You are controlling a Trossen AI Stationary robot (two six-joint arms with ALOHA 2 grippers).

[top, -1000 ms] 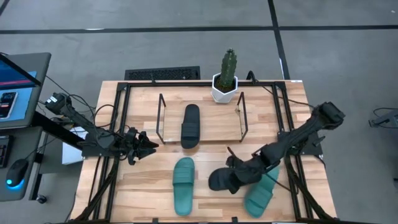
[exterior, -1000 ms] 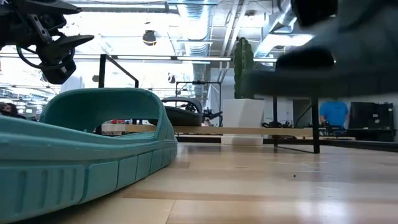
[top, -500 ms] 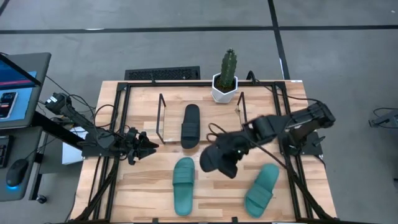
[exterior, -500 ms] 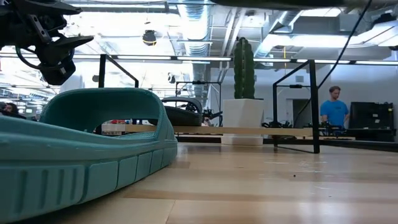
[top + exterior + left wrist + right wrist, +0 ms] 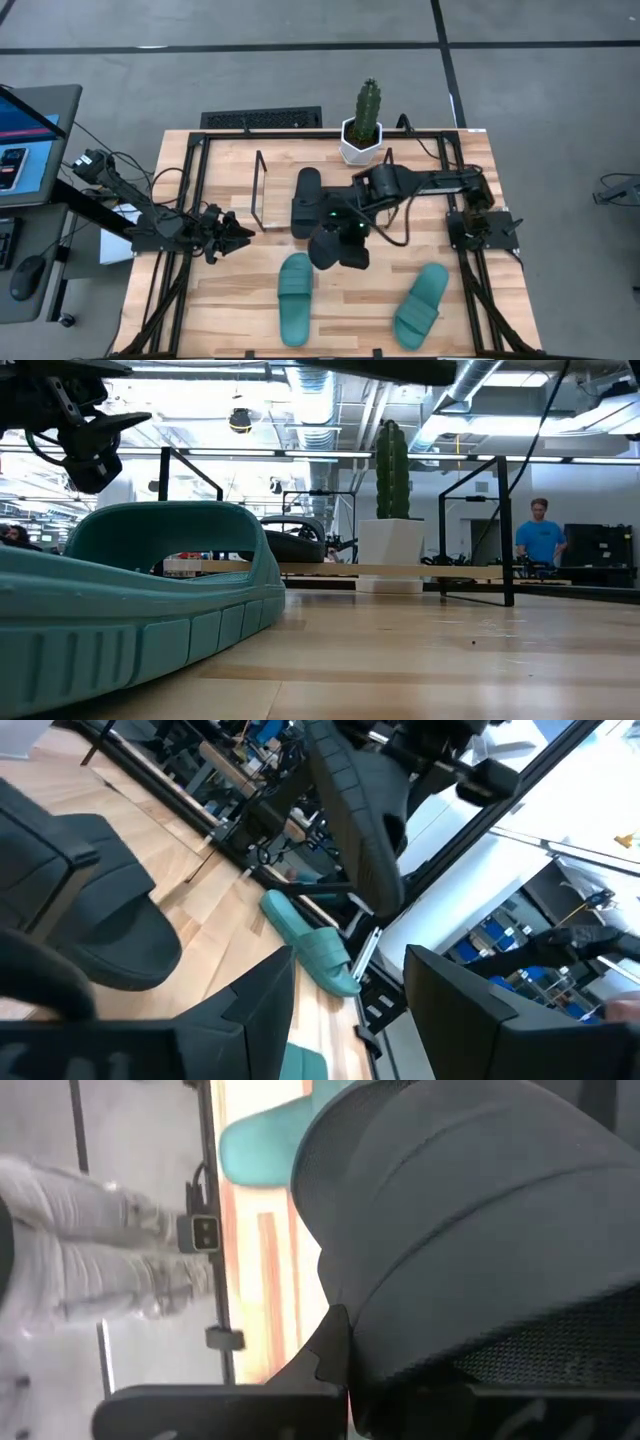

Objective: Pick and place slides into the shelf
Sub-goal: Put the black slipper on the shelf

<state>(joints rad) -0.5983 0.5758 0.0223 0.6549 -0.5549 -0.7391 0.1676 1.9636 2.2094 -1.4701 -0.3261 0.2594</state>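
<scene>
Near edge of the counter [image 5: 240,300]: two green slides lie flat on the wood. The left green slide [image 5: 295,298] sits near the middle, the right green slide [image 5: 421,304] is angled, well apart from it. In the low view the left green slide [image 5: 130,600] fills the foreground.

Right gripper [image 5: 345,222]: reaches in over the middle of the counter, clenched on a black slide [image 5: 340,245] held up off the wood, above and behind the left green slide. The right wrist view shows the carried black slide [image 5: 470,1250] filling much of the frame, mostly on the right; the fingers show along the bottom, closed at its edge.

Left gripper [image 5: 228,238]: hovers at the left side of the counter, beside the shelf's left end, fingers apart and holding nothing. Its wrist view looks across at the lifted black slide [image 5: 355,820] and a green slide [image 5: 310,945] on the wood.

Shelf [image 5: 262,190]: thin black rod frame across the back half of the counter. A second black slide [image 5: 306,200] already lies inside it, toward the left end, just beside the right gripper.

Back edge: a cactus [image 5: 369,105] in a white pot [image 5: 360,145] stands just behind the shelf.

Room beyond: a person in a blue shirt [image 5: 538,540] stands far off.
</scene>
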